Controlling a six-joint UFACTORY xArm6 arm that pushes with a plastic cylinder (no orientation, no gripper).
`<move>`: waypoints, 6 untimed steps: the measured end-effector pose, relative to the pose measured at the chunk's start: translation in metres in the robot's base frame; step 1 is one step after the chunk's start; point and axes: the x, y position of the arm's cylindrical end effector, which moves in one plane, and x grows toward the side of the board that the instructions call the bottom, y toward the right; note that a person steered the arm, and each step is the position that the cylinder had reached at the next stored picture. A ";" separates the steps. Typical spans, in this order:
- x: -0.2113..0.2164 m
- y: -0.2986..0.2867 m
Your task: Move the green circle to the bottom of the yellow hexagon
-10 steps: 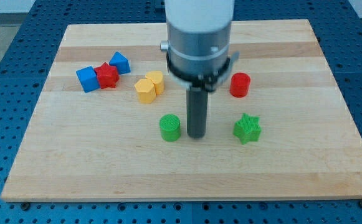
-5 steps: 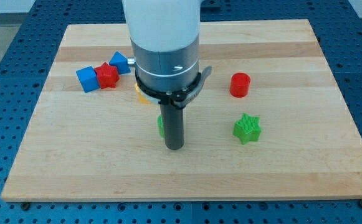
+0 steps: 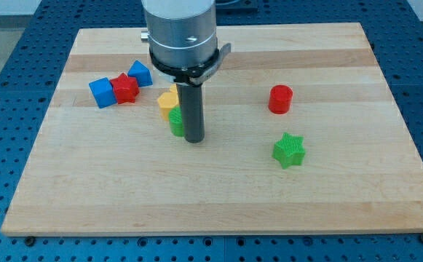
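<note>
The green circle point(image 3: 175, 122) lies just below the yellow blocks point(image 3: 168, 101), touching or nearly touching the lower one. The rod hides its right part and a little of the yellow pair; the lower yellow block is the hexagon. My tip point(image 3: 194, 139) rests on the board against the green circle's right side, a little below it.
A blue cube point(image 3: 102, 92), a red block point(image 3: 125, 88) and a blue block point(image 3: 140, 73) cluster at the view's upper left. A red cylinder point(image 3: 280, 99) stands at the right, with a green star point(image 3: 289, 151) below it. The wooden board point(image 3: 342, 196) ends on all sides.
My tip swept left and down around the green circle, then up toward the view's top. The green circle moved up and left, ending against the yellow blocks.
</note>
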 end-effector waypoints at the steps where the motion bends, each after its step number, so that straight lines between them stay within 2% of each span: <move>1: -0.008 -0.007; 4: -0.048 -0.017; 5: -0.016 -0.012; 6: -0.002 0.024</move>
